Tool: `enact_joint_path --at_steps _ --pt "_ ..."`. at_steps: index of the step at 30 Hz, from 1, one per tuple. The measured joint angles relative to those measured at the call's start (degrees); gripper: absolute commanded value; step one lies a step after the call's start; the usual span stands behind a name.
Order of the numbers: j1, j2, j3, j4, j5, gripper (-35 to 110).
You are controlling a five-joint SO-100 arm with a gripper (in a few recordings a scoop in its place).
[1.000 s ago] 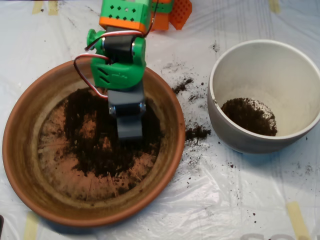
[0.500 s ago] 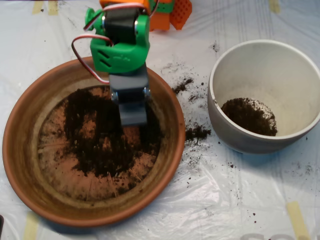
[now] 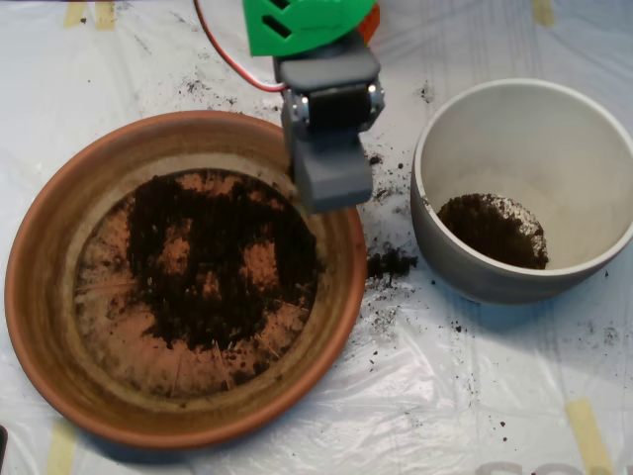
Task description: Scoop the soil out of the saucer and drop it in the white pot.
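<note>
The terracotta saucer (image 3: 40, 327) fills the left half of the overhead view. Dark soil (image 3: 208, 267) is spread thinly over its middle, with bare orange patches showing through. My grey scoop (image 3: 331, 178) hangs raised over the saucer's upper right rim, between the saucer and the white pot (image 3: 435, 129). Its two halves are closed together into one block, shut on soil taken from the saucer. The white pot stands at the right with a small heap of soil (image 3: 490, 230) in its bottom.
Spilled soil crumbs (image 3: 391, 262) lie on the plastic sheet in the gap between saucer and pot, with more scattered near the scoop. Yellow tape strips (image 3: 590, 435) hold the sheet down. The green arm body (image 3: 302, 22) reaches in from the top edge.
The scoop has lifted out of the soil in the saucer and swung up and to the right, toward the pot. A barer patch remains where it dug.
</note>
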State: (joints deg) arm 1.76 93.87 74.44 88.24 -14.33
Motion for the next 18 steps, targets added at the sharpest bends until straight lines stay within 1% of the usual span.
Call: enact_joint_path --at_steps 7,18 --pt "-4.9 0.7 -4.4 1.8 1.7 0" --pt "-17.5 0.3 -16.8 4.6 3.1 0"
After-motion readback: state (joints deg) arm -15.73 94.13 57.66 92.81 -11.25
